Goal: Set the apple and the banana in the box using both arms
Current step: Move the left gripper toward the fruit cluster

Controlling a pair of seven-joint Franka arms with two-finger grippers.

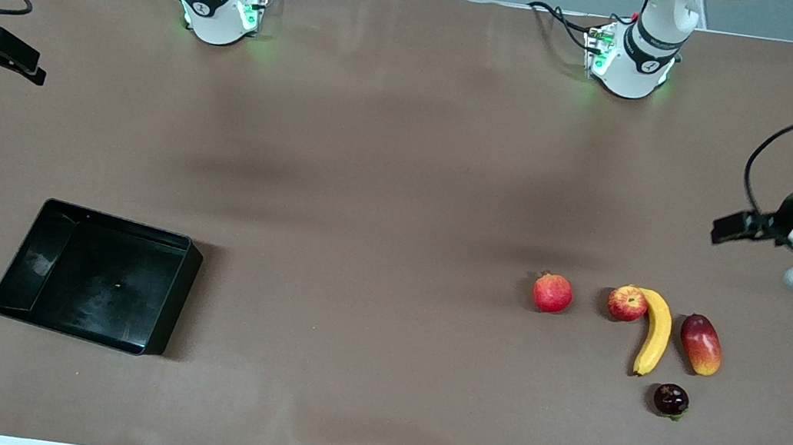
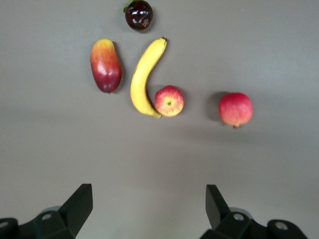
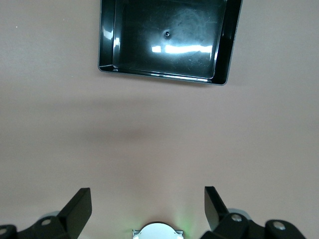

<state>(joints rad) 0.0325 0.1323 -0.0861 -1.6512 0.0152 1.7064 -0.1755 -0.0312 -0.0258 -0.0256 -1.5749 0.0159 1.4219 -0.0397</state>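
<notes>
Front view: set high, facing the two arm bases along its top edge, taking in the whole table point(image 1: 388, 175) from the box point(image 1: 95, 276) at the right arm's end to the banana point(image 1: 655, 332) at the left arm's end. Left wrist view: looking straight down from well above, past its own spread fingers point(image 2: 75, 206), sharing the banana point(image 2: 144, 77), apple point(image 2: 169, 100) and neighbouring fruit with the front view. Right wrist view: likewise straight down past its fingers point(image 3: 77, 206), sharing only the box point(image 3: 107, 35) and the right arm's base with the front view and nothing with the left wrist view
</notes>
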